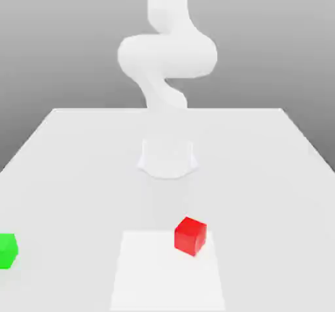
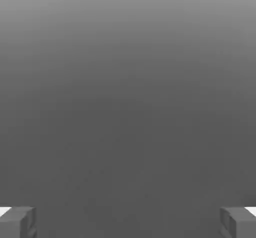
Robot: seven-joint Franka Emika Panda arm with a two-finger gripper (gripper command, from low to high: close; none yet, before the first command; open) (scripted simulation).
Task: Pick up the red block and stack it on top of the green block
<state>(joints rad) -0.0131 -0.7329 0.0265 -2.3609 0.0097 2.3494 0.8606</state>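
The red block [image 1: 190,235] is a small cube resting on the white table [image 1: 262,173], near the front and slightly toward the exterior view's right. Far off at the exterior view's left edge sits the green block [image 1: 6,250], partly cut off by the frame. The two blocks are well apart. In the hand view my gripper [image 2: 128,223] is open, its two grey fingertips [image 2: 17,222] standing wide apart with nothing between them and only plain grey background beyond. The white arm [image 1: 167,55] rises behind the blocks.
The arm's round base [image 1: 167,157] stands at the table's middle, behind the red block. A paler rectangular patch [image 1: 169,278] lies at the table's front; the red block sits at its far right corner.
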